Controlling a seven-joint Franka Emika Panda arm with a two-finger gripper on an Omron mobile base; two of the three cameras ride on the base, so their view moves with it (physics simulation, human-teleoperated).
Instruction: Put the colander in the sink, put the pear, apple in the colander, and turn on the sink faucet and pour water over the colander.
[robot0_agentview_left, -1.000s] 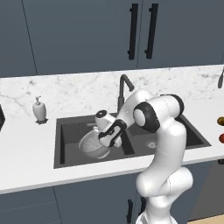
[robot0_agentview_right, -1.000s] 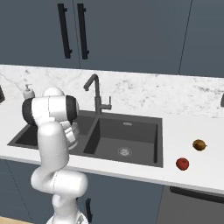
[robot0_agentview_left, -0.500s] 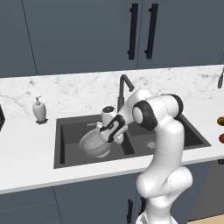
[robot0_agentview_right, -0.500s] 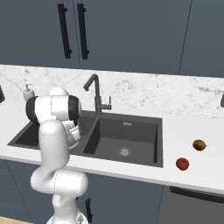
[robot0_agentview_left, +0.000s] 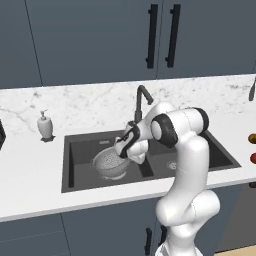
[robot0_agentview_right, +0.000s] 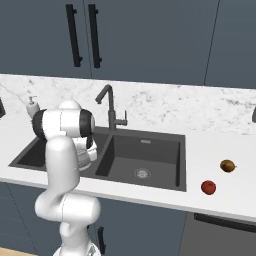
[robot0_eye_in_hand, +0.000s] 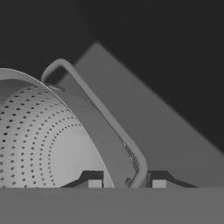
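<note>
The silver perforated colander (robot0_agentview_left: 109, 163) rests in the left basin of the dark double sink (robot0_agentview_left: 75, 145). My gripper (robot0_agentview_left: 123, 149) reaches down to its right rim. In the hand view the fingertips (robot0_eye_in_hand: 93, 182) straddle the colander (robot0_eye_in_hand: 43, 140) rim and its wire side handle (robot0_eye_in_hand: 105, 114), pressed close on both sides with my gripper (robot0_eye_in_hand: 126, 183) shut on them. The dark faucet (robot0_agentview_left: 142, 102) stands behind the divider. On the counter to the right of the sink (robot0_agentview_right: 145, 150) lie the pear (robot0_agentview_right: 227, 165) and the red apple (robot0_agentview_right: 208, 187).
A white soap dispenser (robot0_agentview_left: 45, 125) stands on the marble counter left of the sink. The right basin has a round silver drain (robot0_agentview_right: 142, 173). Dark cabinets with black handles hang above, behind the faucet (robot0_agentview_right: 111, 107).
The hand and the colander have barely shifted within the left basin. The pear and apple lie where they were.
</note>
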